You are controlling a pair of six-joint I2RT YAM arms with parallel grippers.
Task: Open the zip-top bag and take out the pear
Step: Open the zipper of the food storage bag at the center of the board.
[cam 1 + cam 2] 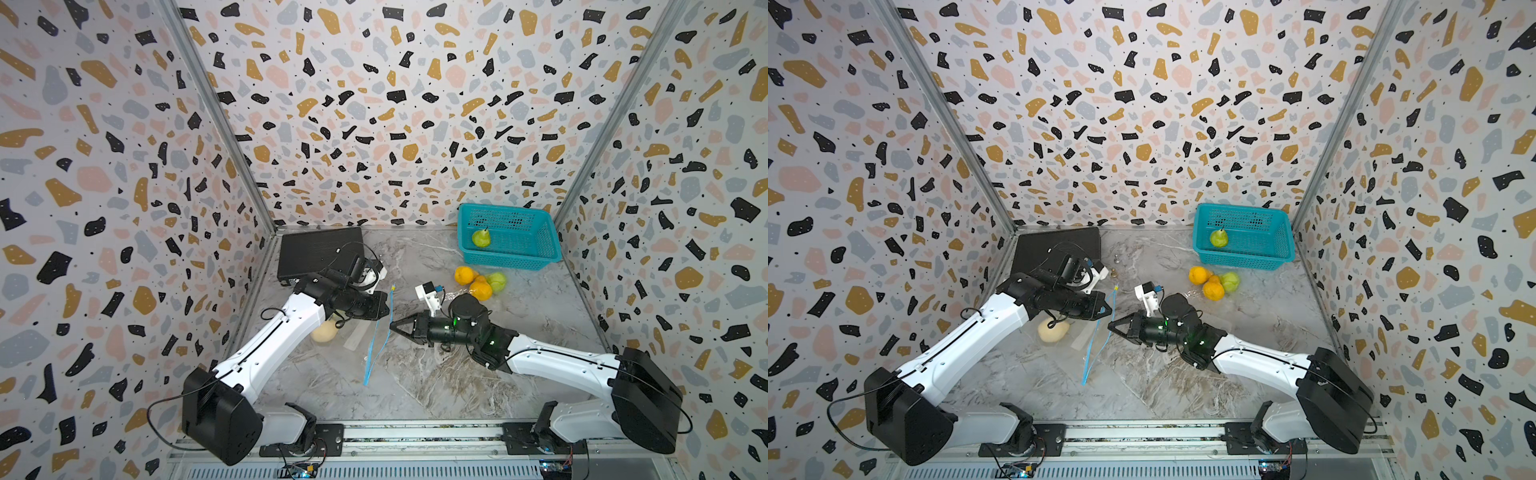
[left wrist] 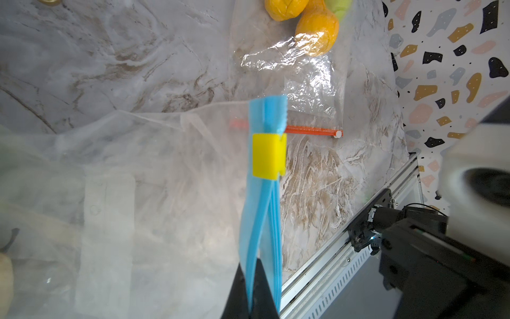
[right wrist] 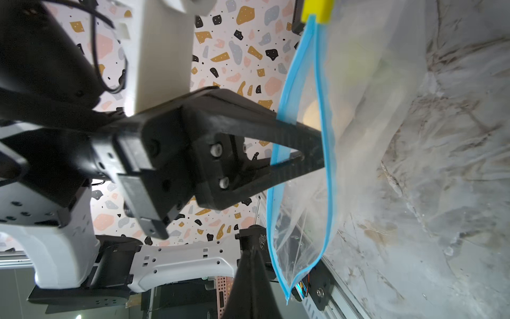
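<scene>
Pear point(image 1: 323, 332) in bag point(image 1: 357, 337), front left; basket point(image 1: 515, 257) w/ 1 fruit point(image 1: 481, 237) rear right.

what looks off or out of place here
Nothing is spilled or damaged. The zip-top bag hangs askew, its blue strip raised and gaping between the left gripper and the right gripper. The pale pear lies inside it.
</scene>
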